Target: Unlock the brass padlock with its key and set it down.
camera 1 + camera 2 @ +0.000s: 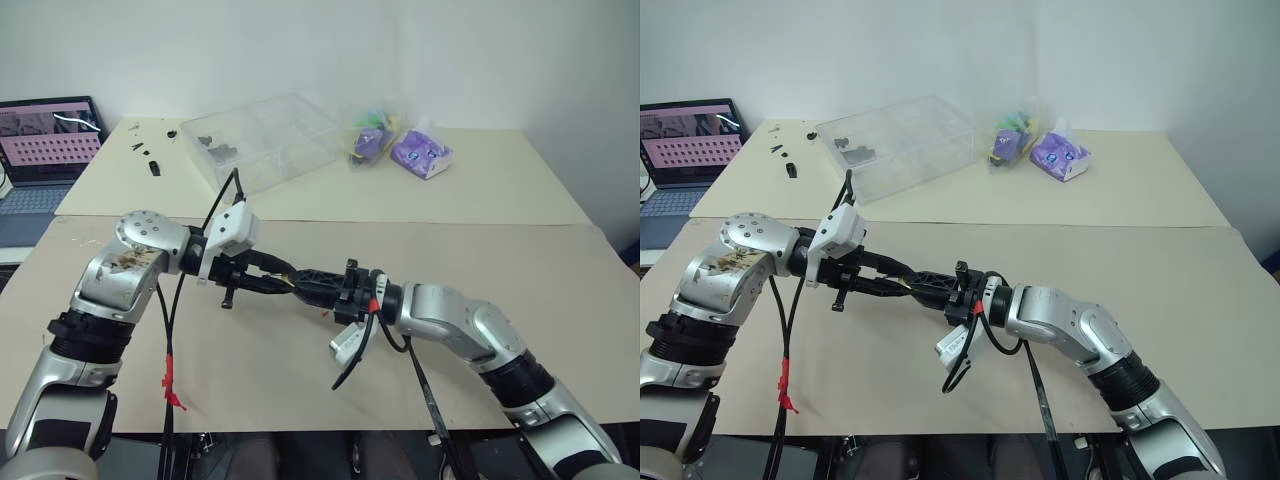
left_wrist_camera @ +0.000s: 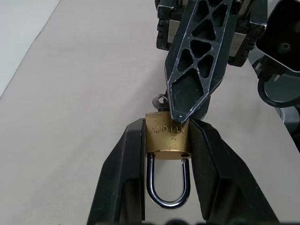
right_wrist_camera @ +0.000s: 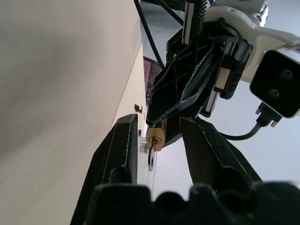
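The brass padlock [image 2: 166,138] is clamped by its sides between my left gripper's [image 2: 166,126] black fingers, and its silvery shackle [image 2: 167,187] has one leg out of the body. Both arms meet above the beige table [image 1: 300,390], where the padlock [image 1: 291,282] shows as a gold glint. The key [image 3: 151,159] sticks out of the lock's keyhole end, its ring [image 2: 161,100] visible beside a lattice finger [image 2: 197,56] of my right gripper. That right gripper [image 3: 159,123] faces the left one tip to tip. Its fingers stand apart, with the key in the gap between them.
A clear plastic box [image 1: 265,140] stands at the back of the far table, with purple packets [image 1: 420,150] to its right and small dark parts [image 1: 150,160] to its left. A laptop [image 1: 45,140] sits far left. A red speck [image 1: 325,313] lies under the grippers.
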`<move>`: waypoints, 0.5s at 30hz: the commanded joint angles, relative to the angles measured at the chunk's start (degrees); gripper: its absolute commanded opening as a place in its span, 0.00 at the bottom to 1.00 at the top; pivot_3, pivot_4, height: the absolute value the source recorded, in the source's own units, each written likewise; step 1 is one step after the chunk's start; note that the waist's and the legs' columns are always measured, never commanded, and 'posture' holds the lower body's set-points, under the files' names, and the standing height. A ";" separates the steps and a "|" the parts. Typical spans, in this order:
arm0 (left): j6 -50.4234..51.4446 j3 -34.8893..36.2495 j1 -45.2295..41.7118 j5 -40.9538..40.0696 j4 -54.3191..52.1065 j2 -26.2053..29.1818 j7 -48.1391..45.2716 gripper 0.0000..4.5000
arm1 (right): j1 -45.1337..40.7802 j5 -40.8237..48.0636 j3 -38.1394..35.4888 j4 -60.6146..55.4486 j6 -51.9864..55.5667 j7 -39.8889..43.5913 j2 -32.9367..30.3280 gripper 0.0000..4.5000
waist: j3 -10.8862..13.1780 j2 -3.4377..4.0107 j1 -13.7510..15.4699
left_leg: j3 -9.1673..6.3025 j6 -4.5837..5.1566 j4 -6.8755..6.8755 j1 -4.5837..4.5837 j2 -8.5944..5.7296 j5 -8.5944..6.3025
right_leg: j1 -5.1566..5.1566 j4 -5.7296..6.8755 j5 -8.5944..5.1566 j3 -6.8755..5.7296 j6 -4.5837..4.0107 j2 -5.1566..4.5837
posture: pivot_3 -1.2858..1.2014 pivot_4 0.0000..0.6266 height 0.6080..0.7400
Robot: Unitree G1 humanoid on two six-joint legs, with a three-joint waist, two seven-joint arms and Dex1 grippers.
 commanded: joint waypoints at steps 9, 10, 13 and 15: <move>-0.55 1.76 -1.43 -0.96 -1.83 0.43 0.39 0.19 | -0.87 1.38 -0.51 -0.51 -0.48 0.30 0.23 0.03 | 0.00 0.00 -0.02 | 0.00 0.00 0.00 0.00 0.00 0.00 | 0.00 0.00 -0.01 0.00 -0.01 0.00 | 0.52 0.24 1.00; -0.51 1.77 -1.46 -1.01 -1.86 0.43 0.36 0.19 | -0.92 1.40 -0.49 -0.45 -0.49 0.28 0.27 0.01 | 0.00 0.00 -0.01 | 0.00 0.00 0.00 0.00 0.00 0.00 | -0.01 0.00 -0.01 0.00 -0.01 0.00 | 0.52 0.24 1.00; -0.50 1.80 -1.50 -1.04 -1.87 0.42 0.23 0.19 | -1.10 1.37 -0.39 -0.22 -0.37 0.24 0.43 0.01 | 0.00 0.00 0.00 | 0.00 0.00 0.00 0.00 0.00 0.00 | 0.00 0.00 0.00 0.00 -0.01 0.00 | 0.52 0.24 1.00; -0.40 1.85 -1.53 -1.12 -1.97 0.42 0.16 0.19 | -1.26 1.10 -0.36 -0.02 -0.21 0.16 0.57 0.01 | 0.00 0.00 0.00 | 0.00 0.00 0.00 0.01 0.00 0.00 | 0.00 0.00 0.00 0.00 0.00 0.00 | 0.52 0.24 1.00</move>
